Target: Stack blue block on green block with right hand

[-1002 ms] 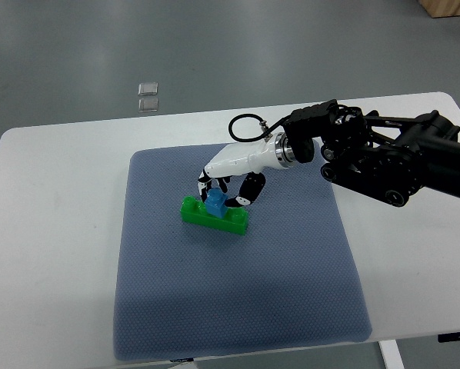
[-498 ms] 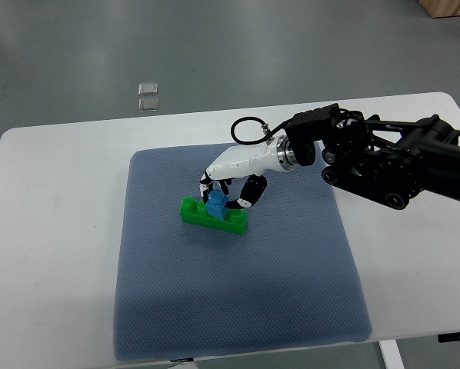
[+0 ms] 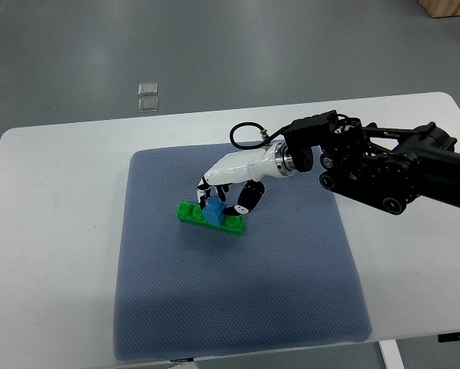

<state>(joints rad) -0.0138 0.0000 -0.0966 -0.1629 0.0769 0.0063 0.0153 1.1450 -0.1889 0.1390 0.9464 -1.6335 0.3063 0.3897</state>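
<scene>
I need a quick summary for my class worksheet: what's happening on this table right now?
A humanoid robot's right hand reaches in from the right over a blue-grey mat on a white table. Its fingers are closed around a small blue block, which sits on top of a long green block lying on the mat. The hand has not let go yet. No left arm is visible.

The right hand (image 3: 231,178) has a glossy white shell with black-jointed fingers (image 3: 245,198). A silver ring joins it to a bulky black arm (image 3: 384,165) — bolted, with round caps. A black cable (image 3: 247,135) loops above the wrist.
</scene>
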